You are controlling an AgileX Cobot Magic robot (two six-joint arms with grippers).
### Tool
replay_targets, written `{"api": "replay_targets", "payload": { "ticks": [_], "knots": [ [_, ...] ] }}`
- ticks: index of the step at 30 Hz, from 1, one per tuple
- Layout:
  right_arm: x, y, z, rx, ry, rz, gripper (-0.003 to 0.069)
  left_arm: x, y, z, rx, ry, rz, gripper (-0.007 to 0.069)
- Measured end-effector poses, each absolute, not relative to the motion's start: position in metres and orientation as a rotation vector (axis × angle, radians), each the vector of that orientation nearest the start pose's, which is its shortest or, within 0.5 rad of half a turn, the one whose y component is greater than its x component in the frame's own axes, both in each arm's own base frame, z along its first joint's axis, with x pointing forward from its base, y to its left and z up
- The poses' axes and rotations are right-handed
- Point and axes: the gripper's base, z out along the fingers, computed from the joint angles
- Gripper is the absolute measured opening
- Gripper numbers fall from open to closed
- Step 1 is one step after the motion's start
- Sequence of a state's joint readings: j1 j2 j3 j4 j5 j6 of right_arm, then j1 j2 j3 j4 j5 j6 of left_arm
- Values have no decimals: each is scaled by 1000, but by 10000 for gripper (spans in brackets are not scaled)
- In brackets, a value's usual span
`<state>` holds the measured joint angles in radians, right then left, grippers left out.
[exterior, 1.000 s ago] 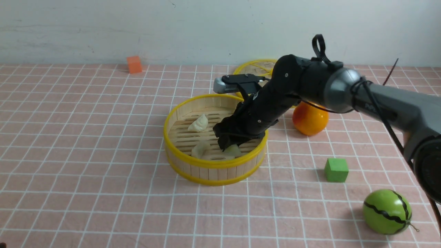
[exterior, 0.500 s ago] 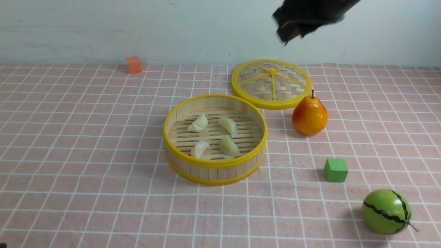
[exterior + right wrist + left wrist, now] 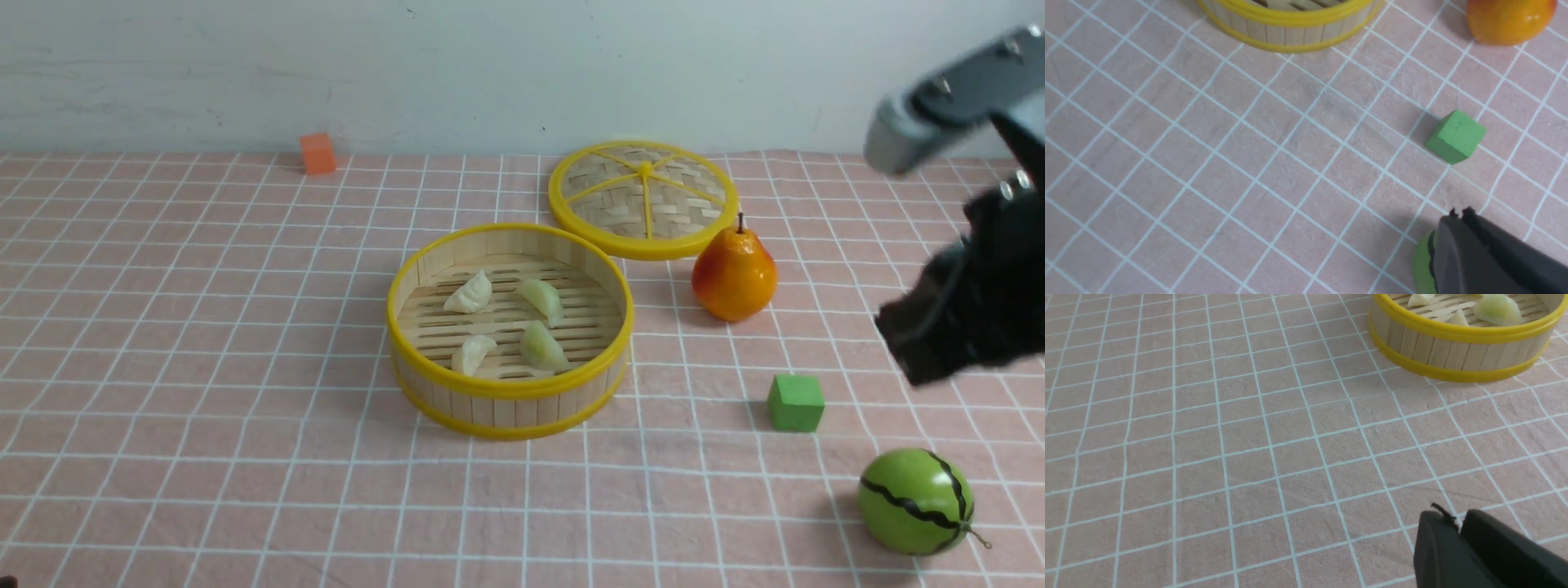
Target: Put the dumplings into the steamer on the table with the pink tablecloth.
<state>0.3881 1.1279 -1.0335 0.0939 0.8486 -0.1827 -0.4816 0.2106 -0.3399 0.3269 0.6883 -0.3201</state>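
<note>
We had all four dumplings (image 3: 542, 346) inside the steamer (image 3: 510, 386), lying apart on its slats, so we judged the placing done. Our right gripper (image 3: 1457, 218) was shut and empty, well off to the steamer's right, the basket lying to its left; that arm looked the nearer. Our left gripper (image 3: 1445, 524) had its fingertips together, holding nothing. The nearest-right dumpling's long axis slanted, near end rightward. The coming move, we reckoned, needed only clearance from the rim.

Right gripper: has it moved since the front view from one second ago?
Yes. The right gripper was down inside the steamer; now, in the front view, it is out of it, well to the steamer's right.
</note>
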Motion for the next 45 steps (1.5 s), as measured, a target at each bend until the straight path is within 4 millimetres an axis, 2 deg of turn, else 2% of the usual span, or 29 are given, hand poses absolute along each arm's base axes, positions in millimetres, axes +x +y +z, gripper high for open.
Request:
{"api": "replay_targets", "payload": {
  "ticks": [3, 4, 5, 7, 13, 17, 21, 23, 25, 28, 29, 30, 33, 35, 38, 45],
  "knots": [
    [188, 83, 312, -616, 2307, 203, -20, 55, -8, 257, 288, 1988, -142, 82],
    [187, 82, 314, -612, 2292, 204, -20, 55, -8, 257, 288, 1988, -142, 82],
    [180, 79, 295, -603, 2284, 201, -20, 55, -8, 257, 288, 1988, -142, 83],
    [173, 75, 276, -588, 2262, 197, -20, 55, -8, 257, 288, 1988, -142, 86],
    [160, 69, 240, -595, 2334, 181, -19, 55, -8, 257, 288, 1988, -142, 92],
    [156, 61, 237, -618, 2366, 129, -16, 55, -8, 257, 288, 1988, -142, 91],
    [148, 53, 240, -626, 2317, 76, -14, 55, -8, 257, 288, 1988, -142, 91],
    [140, 47, 243, -616, 2244, 51, -13, 55, -8, 257, 289, 1988, -142, 91],
    [122, 40, 248, -598, 2082, 25, -10, 55, -8, 257, 289, 1989, -143, 91],
    [99, 31, 242, -560, 1857, 12, -6, 55, -8, 256, 288, 1995, -140, 91],
    [97, 31, 241, -558, 1853, 11, -6, 55, -8, 256, 288, 1995, -140, 91],
    [85, 26, 232, -515, 1743, 4, -5, 55, -8, 256, 288, 1995, -140, 92],
    [71, 18, 206, -400, 1632, 13, -5, 55, -8, 256, 288, 1995, -140, 94],
    [64, 13, 197, -313, 1623, 24, -5, 55, -8, 256, 289, 1996, -140, 95],
    [58, 10, 194, -235, 1620, 30, -5, 55, -8, 256, 289, 1996, -140, 95],
    [53, 7, 175, -124, 1839, 48, -3, 55, -8, 256, 288, 1997, -141, 102]
  ]
}}
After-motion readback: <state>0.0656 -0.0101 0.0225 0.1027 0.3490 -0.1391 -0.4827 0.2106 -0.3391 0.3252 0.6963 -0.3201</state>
